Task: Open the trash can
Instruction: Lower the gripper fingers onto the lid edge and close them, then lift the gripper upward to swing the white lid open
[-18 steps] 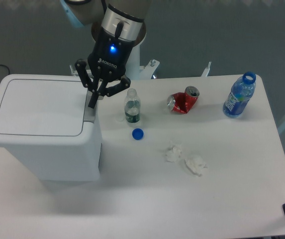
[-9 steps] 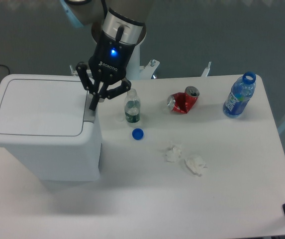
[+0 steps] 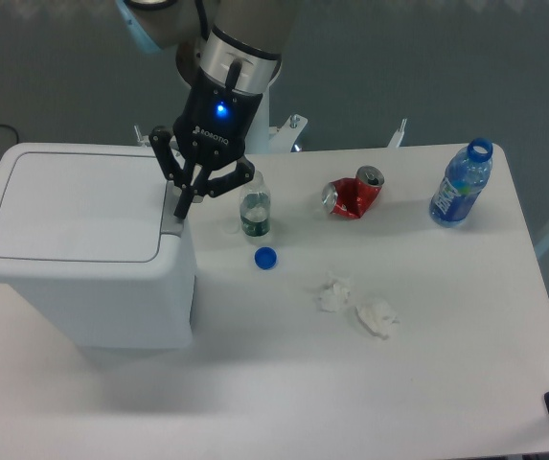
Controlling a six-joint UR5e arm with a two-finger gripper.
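One black two-finger gripper (image 3: 185, 206), fingers closed together, empty, pressing at the grey push-latch (image 3: 171, 213).
Sitting on the right edge of the large white plastic trash can (image 3: 87, 249), directly under the fingertips.

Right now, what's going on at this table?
The arm's hand is down at the right edge of the trash can, fingertips together over the grey latch. The lid lies flat and closed. To the right on the table sit a small clear bottle, a loose blue cap, a crushed red can, two crumpled tissues and a capped blue bottle.
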